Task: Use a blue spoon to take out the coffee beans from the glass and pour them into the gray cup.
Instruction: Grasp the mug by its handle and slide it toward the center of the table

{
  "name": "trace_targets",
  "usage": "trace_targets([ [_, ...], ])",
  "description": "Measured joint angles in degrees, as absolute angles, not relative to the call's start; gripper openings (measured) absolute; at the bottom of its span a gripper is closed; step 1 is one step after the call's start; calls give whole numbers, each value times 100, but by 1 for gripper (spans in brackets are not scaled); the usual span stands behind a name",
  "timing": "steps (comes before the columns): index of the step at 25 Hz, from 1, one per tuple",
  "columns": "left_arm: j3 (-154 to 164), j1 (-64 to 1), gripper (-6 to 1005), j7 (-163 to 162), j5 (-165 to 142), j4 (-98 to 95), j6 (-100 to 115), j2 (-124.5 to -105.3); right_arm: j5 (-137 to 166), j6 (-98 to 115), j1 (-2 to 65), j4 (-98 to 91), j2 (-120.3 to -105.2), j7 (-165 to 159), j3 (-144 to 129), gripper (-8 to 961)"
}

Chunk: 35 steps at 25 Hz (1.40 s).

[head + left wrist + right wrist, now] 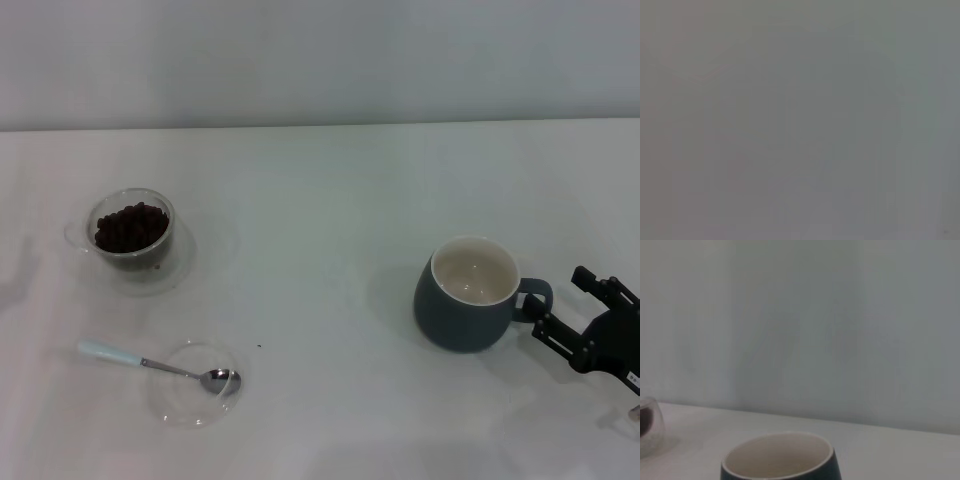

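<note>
The blue spoon (150,364) lies at the front left, its pale handle on the table and its silver bowl resting in a shallow clear dish (185,403). The glass (131,232), on its clear saucer (172,272), holds a heap of coffee beans (130,226) at the left. The gray cup (467,295) stands at the right with its cream inside bare and its handle pointing right. My right gripper (572,312) is open, right beside the cup's handle. The right wrist view shows the cup's rim (777,455) and the glass (647,426) at the edge. My left gripper is out of view.
A white tabletop (320,200) runs back to a pale wall (320,60). A tiny dark speck (259,347) lies next to the shallow dish. The left wrist view shows only a flat grey field.
</note>
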<state>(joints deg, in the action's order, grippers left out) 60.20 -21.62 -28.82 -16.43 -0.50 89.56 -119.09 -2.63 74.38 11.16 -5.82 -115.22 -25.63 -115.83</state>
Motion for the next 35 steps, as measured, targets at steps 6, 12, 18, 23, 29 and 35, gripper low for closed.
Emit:
trace_targets([
  [6, 6020, -2162, 861, -2875, -1557, -46, 8885, -11909, -264, 7083, 1121, -750, -11529, -2528, -11592, 826],
  [12, 6020, -2162, 860, -2828, -1555, -44, 8865, -11901, -264, 6680, 1135, -956, -11531, -2469, -11662, 825],
  [18, 6020, -2162, 860, -2822, -1555, -44, 8865, -11900, -281, 6652, 1134, -981, -11531, -2444, -11646, 824],
  [23, 6020, -2162, 860, -2821, -1555, -44, 8865, -11900, -346, 6637, 1134, -1025, -11531, -2439, -11589, 643],
  [29, 6020, -2158, 860, -2821, -1556, -44, 8863, -11900, -352, 6539, 1160, -1098, -11533, -2388, -11471, 643],
  [35, 6020, -2145, 860, -2821, -1556, -53, 8860, -11892, -352, 6421, 1177, -1159, -11539, -2371, -11469, 644],
])
